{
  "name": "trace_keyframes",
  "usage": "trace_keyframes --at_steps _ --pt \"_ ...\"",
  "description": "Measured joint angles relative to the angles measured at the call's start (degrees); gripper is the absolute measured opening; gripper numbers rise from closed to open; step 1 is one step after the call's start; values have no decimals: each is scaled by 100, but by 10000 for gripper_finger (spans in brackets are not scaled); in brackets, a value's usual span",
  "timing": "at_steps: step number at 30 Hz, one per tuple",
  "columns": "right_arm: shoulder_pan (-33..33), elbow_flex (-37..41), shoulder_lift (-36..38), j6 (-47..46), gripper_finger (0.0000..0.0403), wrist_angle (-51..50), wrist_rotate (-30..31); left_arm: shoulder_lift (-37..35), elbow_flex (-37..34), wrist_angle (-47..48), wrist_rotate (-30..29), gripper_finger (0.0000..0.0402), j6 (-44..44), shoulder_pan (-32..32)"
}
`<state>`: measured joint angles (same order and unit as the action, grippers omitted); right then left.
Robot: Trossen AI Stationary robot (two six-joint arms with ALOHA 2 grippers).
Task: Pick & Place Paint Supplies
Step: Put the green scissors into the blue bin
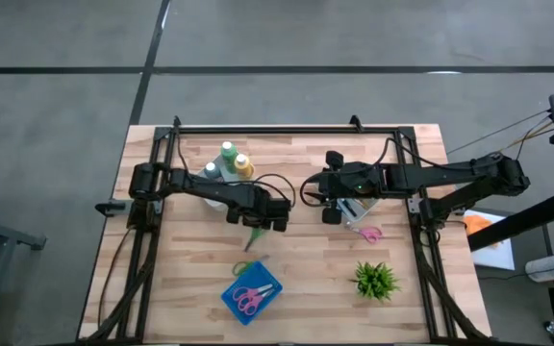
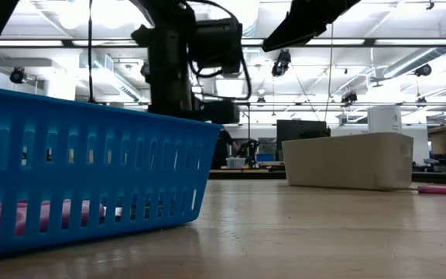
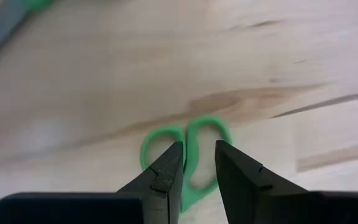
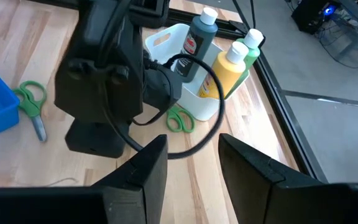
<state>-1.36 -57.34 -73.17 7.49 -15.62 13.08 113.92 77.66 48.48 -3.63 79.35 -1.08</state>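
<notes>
On the pale wood-plank table [image 1: 162, 279], left gripper [image 3: 197, 163] jaws parted over green scissors [image 3: 191, 149], right gripper [image 4: 191, 155] jaws parted, ceiling-lit workshop behind.

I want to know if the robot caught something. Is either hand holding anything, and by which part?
Nothing is held. The left gripper hangs open over the handle loops of the green scissors on the table. The right gripper is open and empty too.
</notes>
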Motion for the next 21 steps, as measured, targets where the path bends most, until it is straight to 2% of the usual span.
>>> trace_keyframes --at_steps 4,11,18,21 --pt "0 0 -1 0 143 -2 -1 -4 82 -57 -235 97 -516 4" --pt "0 0 -2 0 143 -2 0 33 76 -257 -278 97 -1092 -5" --pt "0 2 -1 0 143 -2 -1 33 82 -510 -228 97 -2432 -197" --pt "0 0 0 0 143 -2 -2 33 80 -495 -191 97 -3272 -261"
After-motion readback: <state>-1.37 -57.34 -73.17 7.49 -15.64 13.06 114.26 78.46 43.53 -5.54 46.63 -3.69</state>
